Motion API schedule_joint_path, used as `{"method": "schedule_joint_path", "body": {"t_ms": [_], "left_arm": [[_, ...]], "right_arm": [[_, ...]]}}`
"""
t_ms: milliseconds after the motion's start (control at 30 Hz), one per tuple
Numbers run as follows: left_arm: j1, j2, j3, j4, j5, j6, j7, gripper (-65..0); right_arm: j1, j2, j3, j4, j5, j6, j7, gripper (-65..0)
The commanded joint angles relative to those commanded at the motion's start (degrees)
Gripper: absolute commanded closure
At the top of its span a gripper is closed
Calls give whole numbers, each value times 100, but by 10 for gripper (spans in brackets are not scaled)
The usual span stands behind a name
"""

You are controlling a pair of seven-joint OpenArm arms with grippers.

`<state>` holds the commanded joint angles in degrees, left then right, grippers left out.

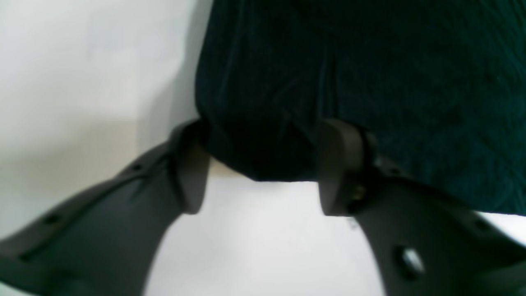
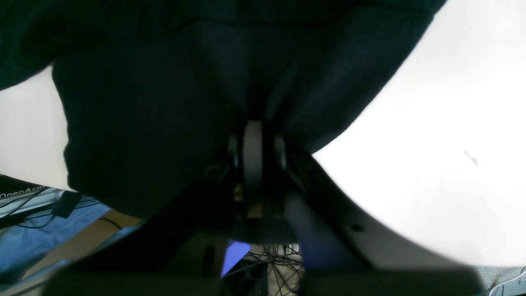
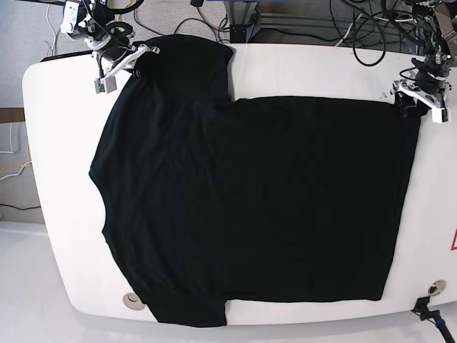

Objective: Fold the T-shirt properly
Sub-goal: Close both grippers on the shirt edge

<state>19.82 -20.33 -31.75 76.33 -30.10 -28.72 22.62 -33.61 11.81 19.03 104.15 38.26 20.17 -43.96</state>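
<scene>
Shirt lies spread flat on the white desk, covering most of it. Seen from the base camera, its sleeves sit at the left: one reaches the far edge near the top left, the other hangs to the near edge at the bottom left. The hem runs down the right side, close to the desk's right edge. Fabric is mostly smooth, with faint wrinkles across the body.

Left gripper is at the far right corner of the shirt, at the hem. In its wrist view the gripper has its jaws wide apart. A rounded fold of the shirt bulges down between the two pads, which touch or nearly touch the cloth on either side without squeezing it. White desk shows just below the fold.

Right gripper is at the far left sleeve, near the desk's top left corner. In its wrist view the gripper has its jaws drawn together, with only a thin gap, and dark cloth gathers into creases right at the tips, so it is pinching the shirt. The cloth drapes down around the jaws. White desk fills the right of that view; cables and a blue surface show below the edge.
</scene>
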Motion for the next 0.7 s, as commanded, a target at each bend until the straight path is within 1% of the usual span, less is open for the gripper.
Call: {"method": "schedule_joint_path", "body": {"t_ms": [67,167,200,300,433,567,700], "left_arm": [[5,8,38,-24,44,-33,-210,-7],[4,22,33,22,73,-37,-365,0],[23,32,79,-52,107,-32,83,0],[121,11,46,46,71,-87,197,0],[435,-28,19,491,21,-112,316,0],[759,-78,46,929,-8,-134,365,0],[1054,-136,42,1177,-35,-155,322,0]], "right_arm": [[3,1,11,7,-16,4,29,-31],[-6,2,10,14,-13,10,65,-28],[18,14,58,-1,68,3,13,0],[-22,13,242,57,185,28,-45,0],[-261,30,543,312,226,35,-96,0],[-576,53,743,678,191,38,-86,0],[-912,132,851,1073,192,65,-81,0]]}}
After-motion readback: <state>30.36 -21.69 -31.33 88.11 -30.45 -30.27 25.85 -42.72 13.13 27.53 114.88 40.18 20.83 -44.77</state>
